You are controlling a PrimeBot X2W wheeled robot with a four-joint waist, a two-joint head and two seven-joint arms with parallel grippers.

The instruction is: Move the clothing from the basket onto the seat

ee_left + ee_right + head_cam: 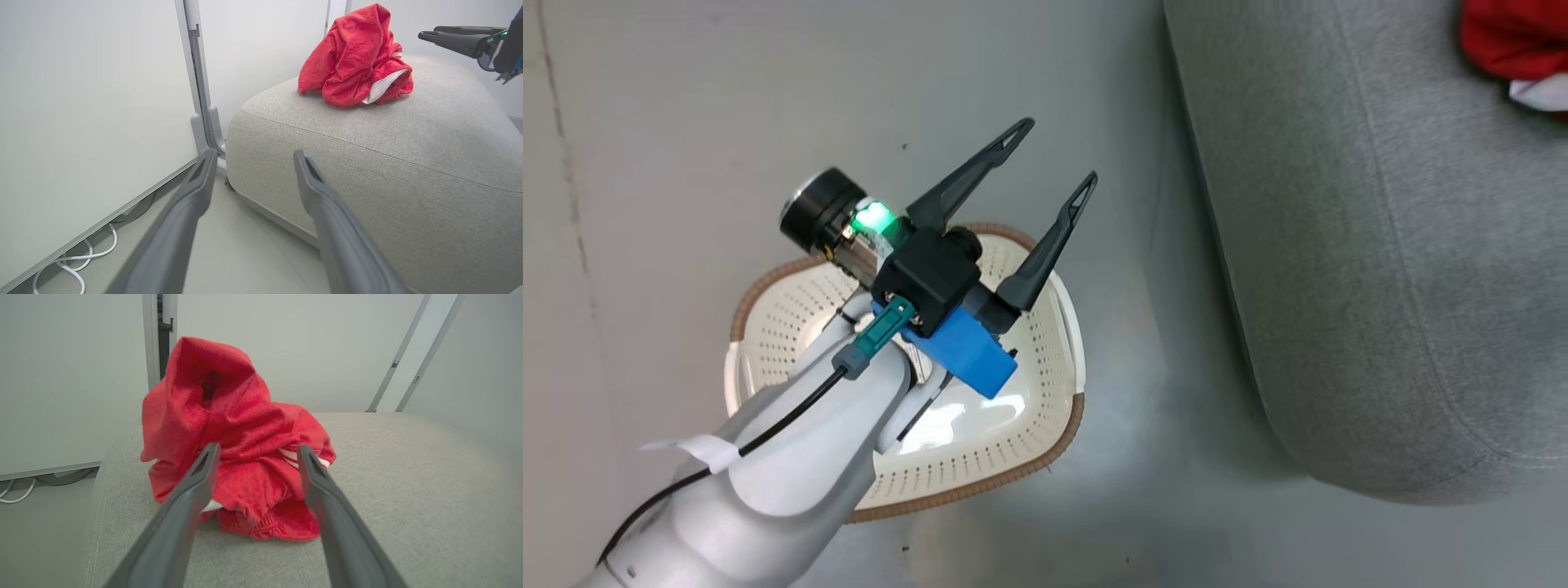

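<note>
The red clothing (237, 428) lies in one crumpled heap on the grey seat (408, 477), with white trim showing at its edge. My right gripper (258, 446) hovers open just in front of the heap, nothing between its fingers. In the head view, the cream basket (1013, 441) stands on the floor left of the seat (1380, 286), with no garment visible on its floor. My left gripper (1058, 151) is held open above the basket's far rim. The left wrist view faces the seat's corner (388, 163), the clothing (351, 61) and my right gripper (429, 32).
A white wall panel and a grey metal post (200, 81) stand behind the seat's left end. White cables (77, 261) lie on the floor under the panel. Bare grey floor (1160, 490) runs between basket and seat.
</note>
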